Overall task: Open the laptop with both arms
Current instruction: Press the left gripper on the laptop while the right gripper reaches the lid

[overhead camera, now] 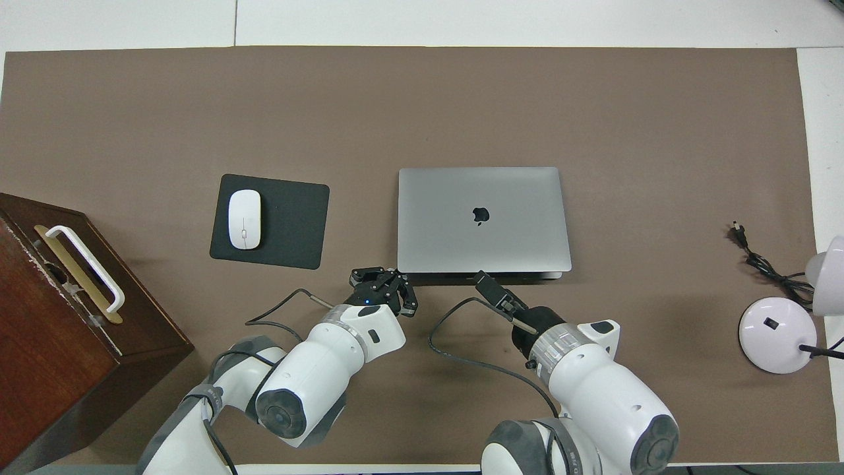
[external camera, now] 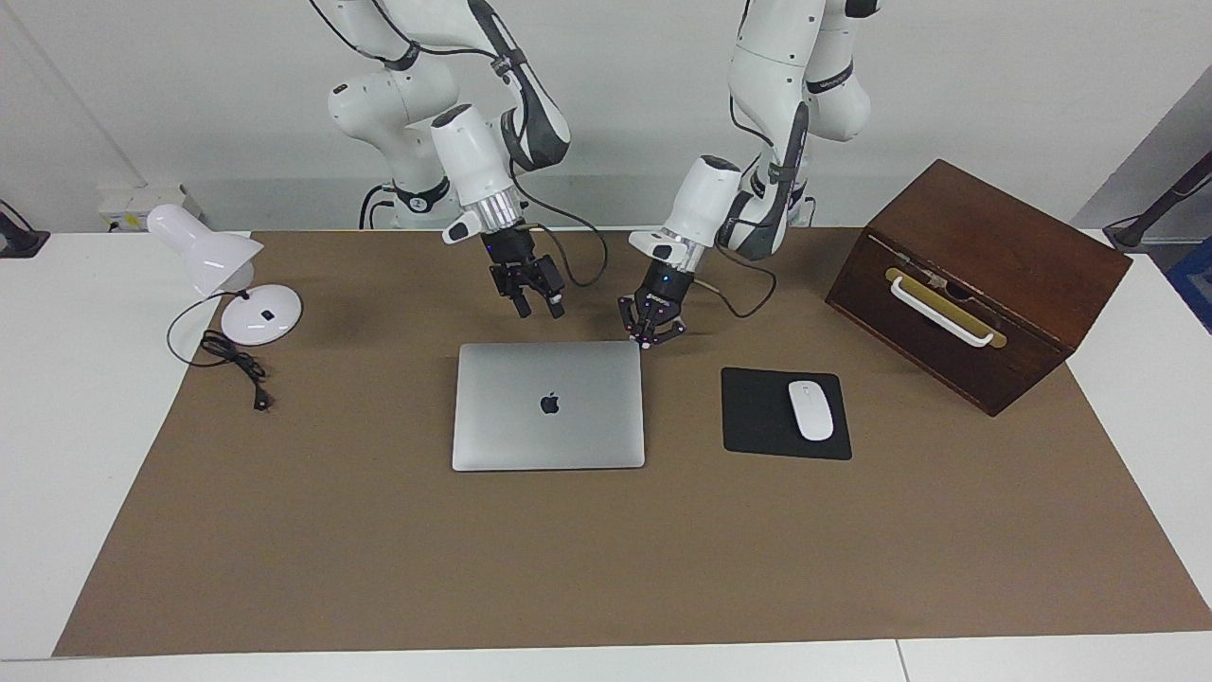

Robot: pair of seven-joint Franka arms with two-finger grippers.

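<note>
Left end effector (external camera: 650,333) seemingly touches the slightly open laptop's (external camera: 549,405) corner; right end effector (external camera: 536,301) hovers near.

Seeing laptop (overhead camera: 483,219) lid slightly raised, but keyboard deck staying hidden from me. Left gripper (external camera: 651,333) hanging at laptop's corner nearer robots; can't tell whether it is touching. Right gripper (external camera: 536,296) jaws reading spread in facing view, but overhead showing them edge-on only. Wooden box (overhead camera: 59,310) and lamp (overhead camera: 784,316) running off overhead view's edges. Both arms' bases getting cropped.
</note>
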